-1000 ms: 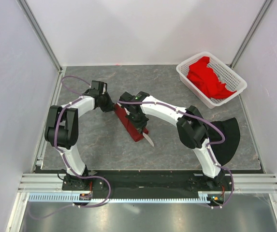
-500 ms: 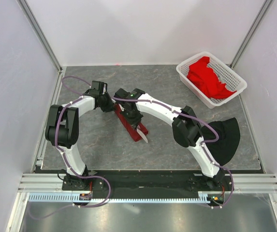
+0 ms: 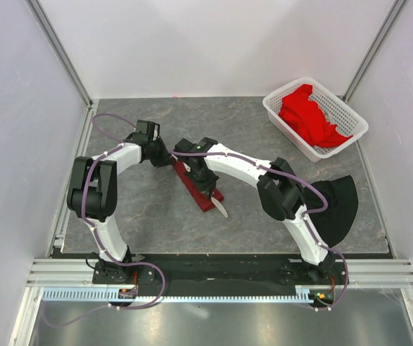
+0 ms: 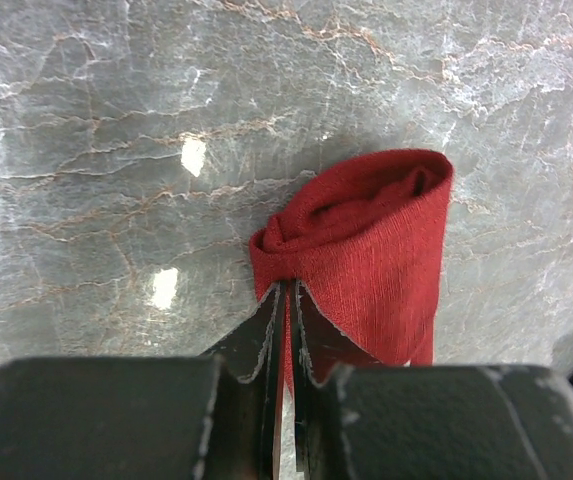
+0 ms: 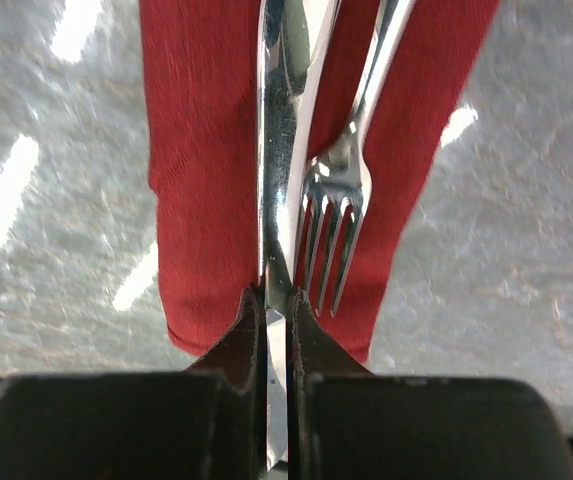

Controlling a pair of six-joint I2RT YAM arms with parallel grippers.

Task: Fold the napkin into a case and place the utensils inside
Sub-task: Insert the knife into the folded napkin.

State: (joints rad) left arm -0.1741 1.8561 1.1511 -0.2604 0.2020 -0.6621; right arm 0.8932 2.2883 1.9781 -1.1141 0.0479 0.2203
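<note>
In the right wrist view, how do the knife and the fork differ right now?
The knife is clamped in the right gripper, while the fork lies free beside it. The knife runs on past the near end of the maroon case, whereas the fork's tines stop short of that end, on the cloth. Both are shiny silver metal and lie lengthwise along the case.

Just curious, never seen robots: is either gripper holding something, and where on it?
Left gripper pinches the napkin at its end; right gripper pinches the knife beside the tines of the fork.
</note>
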